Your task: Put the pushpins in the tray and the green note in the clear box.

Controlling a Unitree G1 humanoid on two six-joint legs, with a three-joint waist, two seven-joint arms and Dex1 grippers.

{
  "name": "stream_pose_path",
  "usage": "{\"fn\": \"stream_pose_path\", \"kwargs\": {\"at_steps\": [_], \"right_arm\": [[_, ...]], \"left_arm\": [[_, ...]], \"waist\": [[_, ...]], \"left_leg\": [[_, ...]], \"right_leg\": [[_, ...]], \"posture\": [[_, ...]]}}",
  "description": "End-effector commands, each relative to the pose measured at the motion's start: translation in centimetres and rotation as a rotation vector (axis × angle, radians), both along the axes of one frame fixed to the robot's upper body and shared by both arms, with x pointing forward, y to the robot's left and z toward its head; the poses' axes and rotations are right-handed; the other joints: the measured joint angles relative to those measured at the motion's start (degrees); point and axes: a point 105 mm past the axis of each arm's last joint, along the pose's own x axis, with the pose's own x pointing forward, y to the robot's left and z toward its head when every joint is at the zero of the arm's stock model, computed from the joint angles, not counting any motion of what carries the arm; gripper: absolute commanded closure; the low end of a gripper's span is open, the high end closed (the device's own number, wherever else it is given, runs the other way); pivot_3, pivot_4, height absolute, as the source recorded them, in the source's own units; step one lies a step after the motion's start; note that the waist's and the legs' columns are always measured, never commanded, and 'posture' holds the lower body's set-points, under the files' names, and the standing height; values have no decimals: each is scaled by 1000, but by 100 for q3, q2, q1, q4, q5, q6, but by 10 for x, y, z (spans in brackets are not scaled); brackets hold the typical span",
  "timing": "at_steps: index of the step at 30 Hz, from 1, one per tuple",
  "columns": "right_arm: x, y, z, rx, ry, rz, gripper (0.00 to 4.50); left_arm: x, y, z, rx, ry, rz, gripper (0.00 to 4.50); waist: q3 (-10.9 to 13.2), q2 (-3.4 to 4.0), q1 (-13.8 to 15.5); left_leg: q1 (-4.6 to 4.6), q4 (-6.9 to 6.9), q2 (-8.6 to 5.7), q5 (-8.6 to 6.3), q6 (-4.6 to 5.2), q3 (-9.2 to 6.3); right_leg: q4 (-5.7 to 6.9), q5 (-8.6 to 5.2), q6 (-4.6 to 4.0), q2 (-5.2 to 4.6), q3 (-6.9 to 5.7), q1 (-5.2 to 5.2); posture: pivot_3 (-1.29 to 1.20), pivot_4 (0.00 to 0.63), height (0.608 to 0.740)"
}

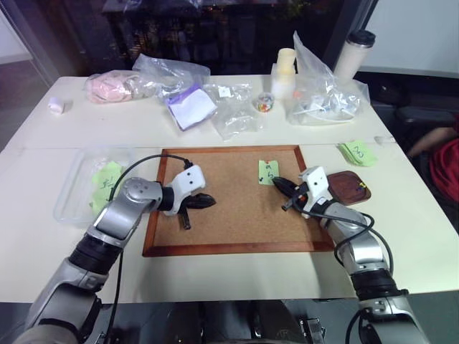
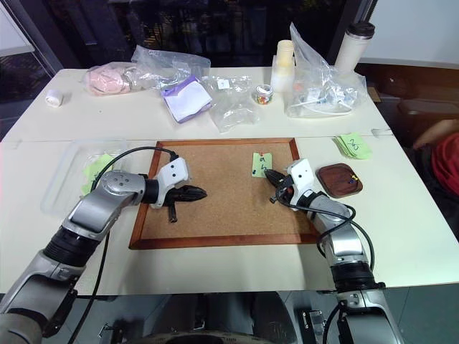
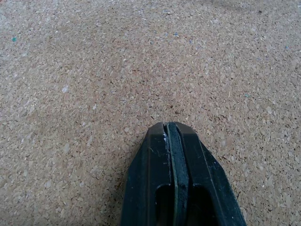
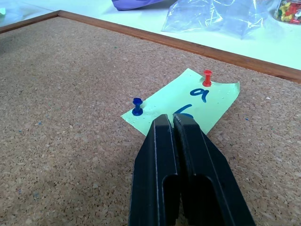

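The right pincer [image 4: 173,123], clenched empty just short of the flimsy green note [image 4: 188,106], should pinch each hard pushpin's head first.

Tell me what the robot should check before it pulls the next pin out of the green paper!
1. Green note lies on the corkboard: ok.
2. Pins in the note: a blue pushpin and a red pushpin are both in it, so it cannot be lifted yet: not ok.
3. Right gripper is at the note's near edge, but its fingers are shut with nothing between them, so it probably needs to open first: not ok.
4. Left gripper is shut and empty over bare cork, out of the way: ok.
5. Tray sits beside the board with room for more pins: ok.
6. Clear box has space for the note: ok.
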Motion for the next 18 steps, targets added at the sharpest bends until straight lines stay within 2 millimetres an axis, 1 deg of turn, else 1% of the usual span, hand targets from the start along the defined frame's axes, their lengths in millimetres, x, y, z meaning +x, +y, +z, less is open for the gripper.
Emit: {"fn": "stream_pose_path", "kwargs": {"at_steps": [1,3,5,6,10,13,15,18], "right_arm": [[3,-2,7,-5,-23,-17,4480],[7,-4,14,7,-45,-29,4480],[10,-6,29,47,-86,-53,4480],[11,-7,36,75,-99,-60,4480],[11,-12,52,150,-110,-75,4480],[12,-14,58,174,-110,-85,4480],[12,-16,58,168,-104,-97,4480],[8,-16,54,157,-86,-86,4480]], "left_arm": [[-10,10,-31,83,122,11,4500],[-8,10,-32,87,122,9,4500],[-7,12,-34,94,129,11,4500],[-7,13,-35,101,130,10,4500],[-5,13,-37,98,130,19,4500],[-4,9,-35,78,119,11,4500],[-3,3,-31,35,123,12,4500],[0,1,-30,20,117,42,4500]], "waist": [[0,0,0],[0,0,2],[0,0,7],[0,1,10],[1,1,17],[0,2,32],[-1,2,37],[-1,3,54]], "left_leg": [[0,0,0,0,0,0],[0,0,0,0,0,2],[0,0,0,0,0,1],[0,0,0,0,0,1],[0,0,-1,0,0,2],[0,1,-1,0,0,1],[1,1,-1,0,0,0],[2,1,-3,0,0,1]], "right_leg": [[0,0,0,0,0,0],[0,0,0,0,0,0],[0,0,0,-1,0,0],[0,0,0,-1,0,0],[1,0,0,-2,0,0],[1,0,0,-3,0,2],[0,0,0,-3,0,4],[-1,0,0,-6,0,5]], "posture": [[0,150,734],[0,150,734],[0,150,734],[0,150,734],[0,150,734],[0,150,734],[0,150,734],[0,150,734]]}}
